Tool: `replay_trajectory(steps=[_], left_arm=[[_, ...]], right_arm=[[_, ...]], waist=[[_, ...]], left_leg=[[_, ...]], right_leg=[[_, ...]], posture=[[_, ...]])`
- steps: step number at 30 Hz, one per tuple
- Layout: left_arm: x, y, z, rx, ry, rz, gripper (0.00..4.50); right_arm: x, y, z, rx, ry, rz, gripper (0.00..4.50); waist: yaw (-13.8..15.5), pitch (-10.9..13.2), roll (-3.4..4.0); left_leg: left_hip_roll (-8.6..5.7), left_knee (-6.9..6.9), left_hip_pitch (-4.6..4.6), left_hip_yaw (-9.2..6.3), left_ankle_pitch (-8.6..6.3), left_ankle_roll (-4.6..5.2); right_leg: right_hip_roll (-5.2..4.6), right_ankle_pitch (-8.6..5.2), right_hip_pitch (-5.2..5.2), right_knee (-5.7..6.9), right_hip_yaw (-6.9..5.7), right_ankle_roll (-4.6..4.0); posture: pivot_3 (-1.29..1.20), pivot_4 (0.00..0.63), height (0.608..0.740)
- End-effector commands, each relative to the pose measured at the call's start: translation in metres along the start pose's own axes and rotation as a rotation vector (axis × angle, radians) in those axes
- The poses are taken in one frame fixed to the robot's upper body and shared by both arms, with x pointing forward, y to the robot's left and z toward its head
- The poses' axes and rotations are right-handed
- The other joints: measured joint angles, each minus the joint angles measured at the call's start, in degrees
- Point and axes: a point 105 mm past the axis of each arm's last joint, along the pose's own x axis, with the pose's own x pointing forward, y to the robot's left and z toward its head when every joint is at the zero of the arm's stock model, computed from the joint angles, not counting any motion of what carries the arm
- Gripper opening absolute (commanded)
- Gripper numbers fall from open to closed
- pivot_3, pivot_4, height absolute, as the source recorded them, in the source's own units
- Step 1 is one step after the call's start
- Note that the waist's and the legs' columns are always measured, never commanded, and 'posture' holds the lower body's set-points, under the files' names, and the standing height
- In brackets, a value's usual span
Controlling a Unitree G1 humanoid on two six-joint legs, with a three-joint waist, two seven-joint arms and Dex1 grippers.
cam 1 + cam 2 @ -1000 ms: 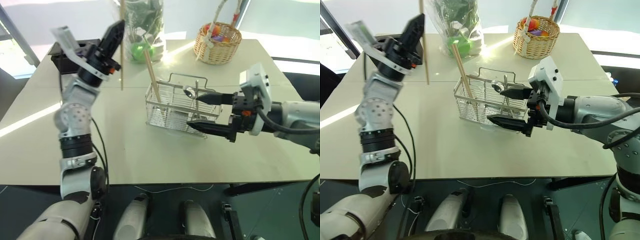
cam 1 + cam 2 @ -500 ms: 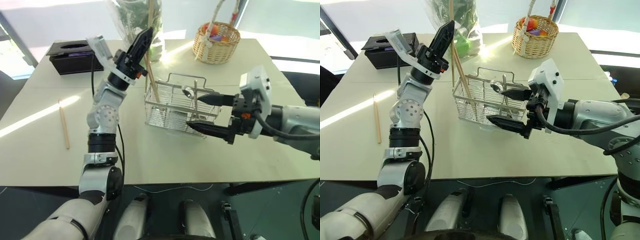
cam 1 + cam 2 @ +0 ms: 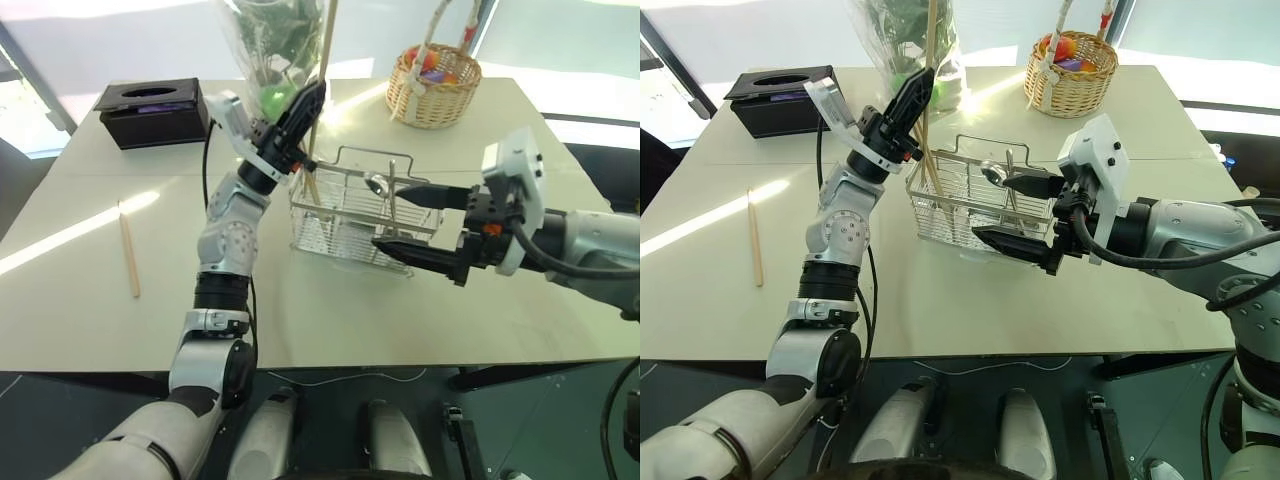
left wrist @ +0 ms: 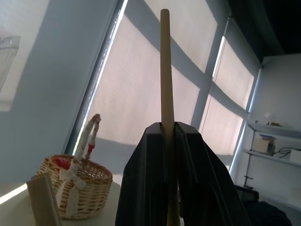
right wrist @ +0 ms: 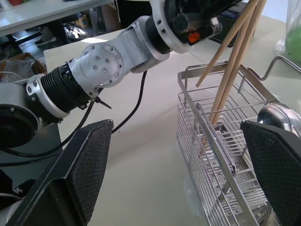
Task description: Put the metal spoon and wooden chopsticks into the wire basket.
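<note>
the left gripper [image 3: 921,84] is clamped on an upright chopstick [image 4: 165,70] whose lower end is still at rim height over the left end of the basket [image 3: 352,213] near the table's [image 3: 300,320] middle, beside another chopstick [image 5: 221,47] and the spoon [image 3: 379,184], while the right gripper [image 3: 405,222] stands wide apart just beside the basket.

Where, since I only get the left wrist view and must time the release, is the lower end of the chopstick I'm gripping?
Observer: The held chopstick, pinched in the left claw, seems to end at about rim height over the left end of the wire basket, beside a second chopstick leaning there.
Operator: Any chopsticks left outside?
Observer: Yes, a loose chopstick lies flat on the table, far out to the robot's left.
Operator: And the spoon?
Observer: The metal spoon stands in the basket, near the open right claw.
</note>
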Motion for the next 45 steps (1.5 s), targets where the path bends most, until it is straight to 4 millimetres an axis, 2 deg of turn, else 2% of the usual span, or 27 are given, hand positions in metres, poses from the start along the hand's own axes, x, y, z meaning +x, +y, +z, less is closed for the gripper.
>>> replay_trajectory(steps=[1,7,8,11,15,18,19,21,23,25,27,29,31,36,39,43,45], left_arm=[[0.003,-0.007,0.003,0.036,-0.01,-0.034,1.2],[0.003,-0.005,0.006,0.043,-0.017,-0.028,4.25],[0.004,-0.005,0.008,0.047,-0.021,-0.029,4.42],[0.008,-0.003,0.022,0.06,-0.052,-0.029,4.42],[0.022,0.006,0.068,0.064,-0.146,0.036,4.42],[0.017,0.042,0.1,0.121,-0.118,0.252,4.42],[0.007,0.059,0.108,0.178,-0.085,0.349,4.42],[-0.013,0.079,0.116,0.297,0.0,0.469,4.42],[-0.044,0.105,0.114,0.441,0.148,0.648,4.42],[-0.091,0.131,0.113,0.597,0.328,0.881,4.42],[-0.144,0.145,0.116,0.684,0.463,1.101,4.42],[-0.192,0.146,0.119,0.718,0.555,1.269,4.42],[-0.228,0.14,0.119,0.736,0.628,1.375,4.42],[-0.299,0.117,0.121,0.71,0.755,1.626,4.42],[-0.316,0.111,0.118,0.661,0.789,1.688,4.42],[-0.316,0.11,0.106,0.605,0.823,1.643,4.42],[-0.311,0.111,0.108,0.644,0.803,1.61,4.42]], right_arm=[[-0.005,0.001,0.015,-0.048,-0.05,-0.009,4.5],[-0.005,0.0,0.015,-0.049,-0.053,-0.012,4.5],[-0.005,0.0,0.015,-0.048,-0.053,-0.012,4.5],[-0.006,0.0,0.014,-0.045,-0.052,-0.012,4.5],[-0.006,0.002,0.014,-0.043,-0.044,0.002,4.5],[-0.007,0.007,0.016,-0.027,-0.047,0.048,4.5],[-0.007,0.01,0.017,-0.014,-0.053,0.077,4.5],[-0.006,0.015,0.018,0.003,-0.058,0.121,4.5],[-0.005,0.019,0.016,0.012,-0.051,0.147,4.5],[-0.002,0.022,0.012,0.021,-0.043,0.167,4.5],[0.0,0.024,0.009,0.029,-0.038,0.183,4.5],[0.003,0.027,0.007,0.038,-0.039,0.199,4.5],[0.006,0.028,0.005,0.046,-0.043,0.211,4.5],[0.011,0.032,0.002,0.066,-0.057,0.233,4.5],[0.012,0.032,0.003,0.068,-0.061,0.242,4.5],[0.014,0.032,0.005,0.066,-0.065,0.25,4.5],[0.013,0.032,0.005,0.066,-0.064,0.25,4.5]], waist=[[0.0,0.0,0.0],[0.0,0.0,0.0],[0.0,0.0,0.0],[0.0,0.0,0.0],[0.0,0.0,-0.02],[-0.2,0.0,-0.01],[-0.5,0.0,-0.01],[-1.3,0.0,0.04],[-1.6,0.0,0.05],[-1.6,0.0,0.04],[-1.7,0.0,0.04],[-1.8,0.0,-0.01],[-1.6,0.0,-0.03],[-1.2,0.0,-0.08],[-1.0,0.0,-0.08],[-1.1,0.0,-0.09],[-1.3,0.0,-0.09]], left_leg=[[0.0,0.0,0.0,0.0,0.0,0.0],[0.0,0.0,0.0,0.0,0.0,0.0],[0.0,0.0,0.0,0.0,0.0,0.0],[0.0,0.0,0.0,0.0,0.0,0.0],[0.0,0.01,-0.01,-0.04,0.0,0.0],[0.01,0.01,-0.01,-0.05,0.0,0.0],[0.02,0.01,0.01,-0.04,0.0,0.0],[0.05,-0.03,0.06,-0.04,-0.01,0.01],[0.05,-0.07,0.11,-0.04,-0.02,0.02],[0.05,-0.1,0.13,-0.04,-0.02,0.02],[0.05,-0.1,0.13,-0.05,-0.02,0.02],[0.05,-0.11,0.09,-0.04,-0.02,0.02],[0.05,-0.13,0.06,-0.05,-0.03,0.01],[0.04,-0.12,0.02,-0.13,-0.13,-0.16],[0.03,-0.14,0.03,-0.15,-0.14,-0.18],[0.01,-0.13,0.02,-0.14,-0.14,-0.18],[0.01,-0.14,0.02,-0.14,-0.14,-0.18]], right_leg=[[0.0,0.0,0.0,0.0,0.0,0.0],[0.0,0.0,0.0,0.0,0.0,0.0],[0.0,0.0,0.0,0.0,0.0,0.01],[0.0,0.0,0.0,0.0,0.0,0.01],[0.02,0.02,-0.02,0.01,-0.01,0.03],[0.05,0.04,-0.03,0.02,0.0,0.08],[0.07,0.05,-0.03,0.03,0.01,0.11],[0.11,0.13,-0.02,0.05,0.03,0.26],[0.11,0.15,0.01,0.1,0.04,0.3],[0.11,0.15,0.01,0.12,0.04,0.3],[0.11,0.16,-0.01,0.12,0.07,0.3],[0.11,0.16,-0.08,0.13,0.1,0.3],[0.09,0.16,-0.14,0.15,0.12,0.29],[-0.08,0.18,-0.16,0.06,0.09,0.15],[-0.12,0.11,-0.17,0.04,0.03,-0.05],[-0.13,0.11,-0.17,0.04,0.02,-0.05],[-0.13,0.11,-0.16,0.04,0.03,-0.06]], posture=[[0.0,0.15,0.74],[0.0,0.15,0.74],[0.0,0.15,0.74],[0.0,0.15,0.74],[0.0,0.15,0.74],[0.0,0.15,0.74],[0.0,0.15,0.74],[0.0,0.15,0.74],[0.0,0.15,0.74],[0.0,0.15,0.74],[0.0,0.15,0.74],[0.0,0.15,0.74],[0.0,0.15,0.74],[0.0,0.15,0.74],[0.0,0.15,0.74],[0.0,0.15,0.74],[0.0,0.15,0.74]])
